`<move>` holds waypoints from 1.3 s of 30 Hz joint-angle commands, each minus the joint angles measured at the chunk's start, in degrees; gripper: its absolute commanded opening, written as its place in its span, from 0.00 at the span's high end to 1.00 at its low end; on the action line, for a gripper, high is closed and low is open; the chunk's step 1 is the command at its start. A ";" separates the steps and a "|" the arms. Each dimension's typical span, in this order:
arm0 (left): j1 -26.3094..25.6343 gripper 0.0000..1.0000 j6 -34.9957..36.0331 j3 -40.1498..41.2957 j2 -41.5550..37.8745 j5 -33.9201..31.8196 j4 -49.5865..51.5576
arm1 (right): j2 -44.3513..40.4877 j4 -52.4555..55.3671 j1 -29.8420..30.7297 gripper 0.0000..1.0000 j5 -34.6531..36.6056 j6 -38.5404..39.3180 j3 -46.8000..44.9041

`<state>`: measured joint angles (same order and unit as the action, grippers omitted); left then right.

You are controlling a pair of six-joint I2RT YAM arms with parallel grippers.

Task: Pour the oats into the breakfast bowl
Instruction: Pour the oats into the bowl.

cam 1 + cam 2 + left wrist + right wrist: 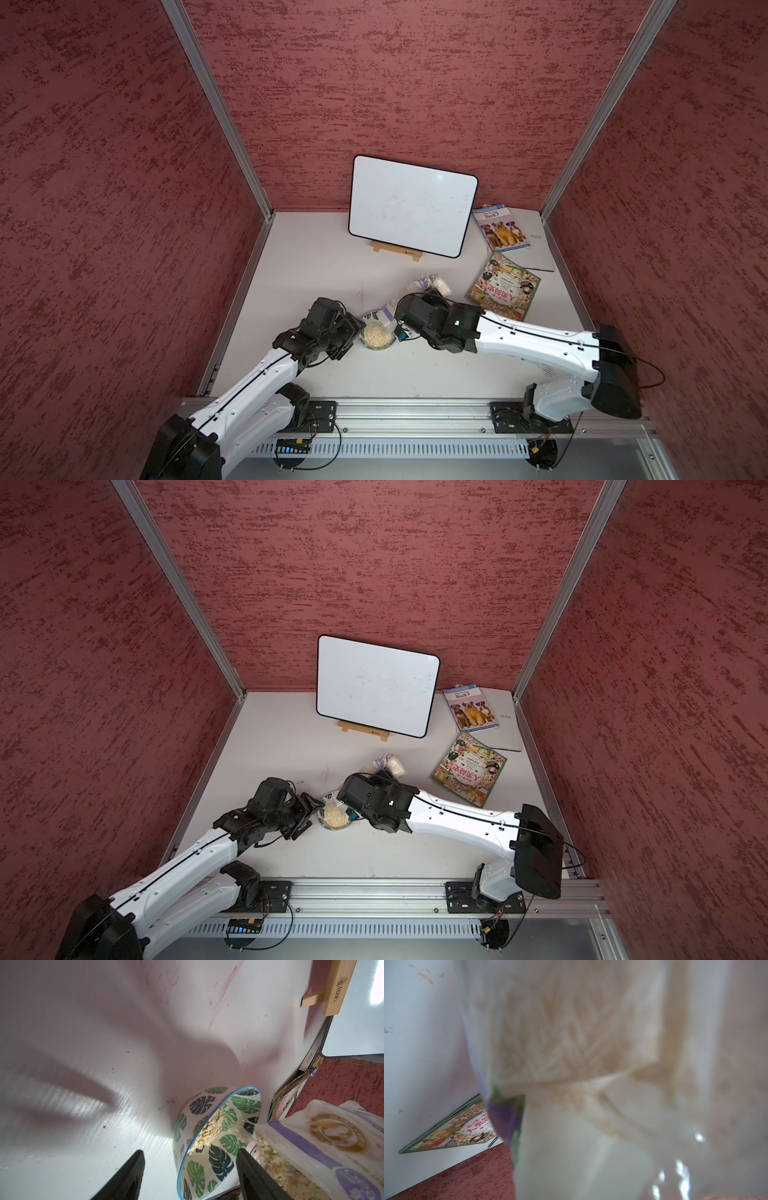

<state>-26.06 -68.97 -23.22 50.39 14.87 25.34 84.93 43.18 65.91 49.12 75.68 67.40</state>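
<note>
The breakfast bowl (369,319) (328,798) (199,1105), white with green leaves, stands front-centre on the table with a heap of oats (377,334) (209,1128) in it. The clear bag of oats (424,284) (388,764) (322,1142) is tipped, its mouth over the bowl's rim, with blurred flakes at the mouth. My right gripper (405,303) is shut on the bag, which fills the right wrist view (591,1043) and hides the fingers. My left gripper (355,332) (191,1153) is open at the bowl's left side; the near rim lies between its fingers, with a gap at one finger.
A whiteboard (411,205) leans on a wooden easel (397,249) at the back. Two picture books (503,228) (503,293) and a grey flat pad (540,249) lie at the back right. Red walls close in three sides.
</note>
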 commanded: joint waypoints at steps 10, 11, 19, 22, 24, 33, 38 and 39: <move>-0.26 0.27 -0.45 0.17 -0.37 -0.73 0.50 | -6.21 -4.34 0.45 1.00 5.88 -0.33 0.50; -0.22 0.27 -0.54 0.19 -0.45 -0.79 0.48 | -5.45 -4.98 0.45 1.00 5.56 -0.72 0.32; -0.17 0.27 -0.33 -0.08 -0.66 -0.72 0.91 | -4.46 -3.92 0.45 1.00 5.40 -1.65 1.93; -0.21 0.27 -0.63 0.06 -0.96 -0.88 0.73 | -4.05 -3.56 0.45 1.00 4.82 -2.87 0.56; -0.30 0.27 -0.51 -0.10 -0.91 -0.96 0.67 | -3.16 -2.06 0.45 1.00 5.19 -3.92 -0.13; -0.22 0.27 -0.42 -0.40 -0.22 -0.93 0.43 | -3.83 -2.52 0.45 1.00 4.73 -4.64 -0.09; -0.23 0.27 -0.33 -0.68 -0.27 -0.90 0.85 | -6.17 -2.30 0.45 1.00 5.35 -2.82 1.61; -0.22 0.27 -0.37 -0.68 -0.40 -0.90 0.93 | -6.59 -2.79 0.45 1.00 5.21 -2.51 1.49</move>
<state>-26.06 -69.21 -23.22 50.24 14.48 25.78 82.39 45.39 65.91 48.75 73.19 66.13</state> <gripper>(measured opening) 0.725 0.337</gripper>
